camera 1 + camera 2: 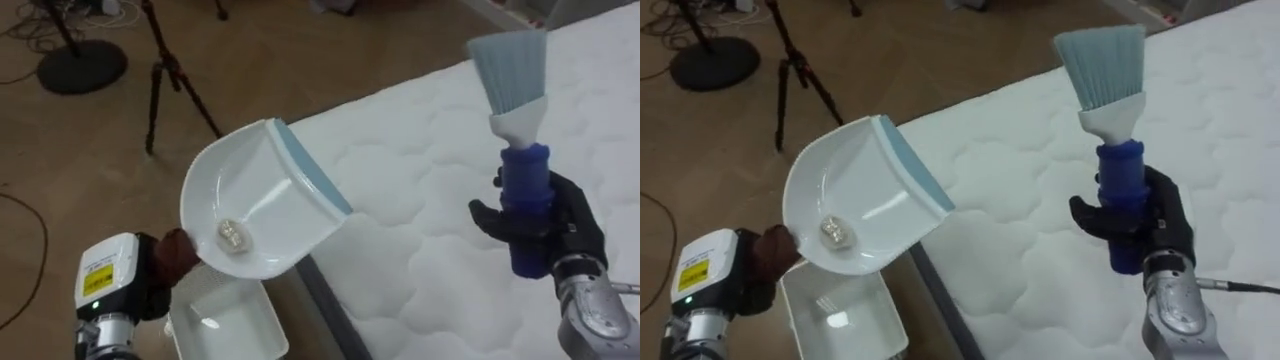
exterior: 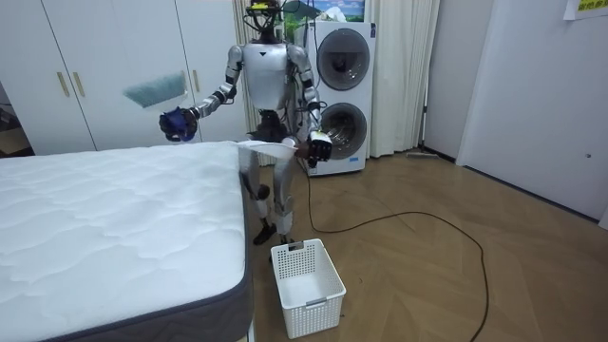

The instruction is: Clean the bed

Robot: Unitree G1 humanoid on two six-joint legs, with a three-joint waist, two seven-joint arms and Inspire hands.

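Note:
A white dustpan [image 1: 255, 200] with a blue lip hangs tilted off the bed's side, above the floor. My left hand [image 1: 165, 265] is shut on its handle. A small pale scrap [image 1: 233, 236] lies in the pan's bowl. My right hand [image 1: 560, 225] is shut on the blue handle of a brush [image 1: 520, 120], held upright over the white mattress [image 1: 420, 200] with its light blue bristles pointing up. In the room view I stand at the bed's corner [image 2: 228, 152], with the brush [image 2: 157, 90] raised over the mattress and the dustpan [image 2: 266, 145] in front of my waist.
A white plastic basket [image 1: 225, 320] stands on the wooden floor right under the dustpan, beside the bed. A black tripod [image 1: 170, 70] and a round stand base [image 1: 82, 65] are farther out on the floor. Stacked washing machines [image 2: 342, 95] stand behind me.

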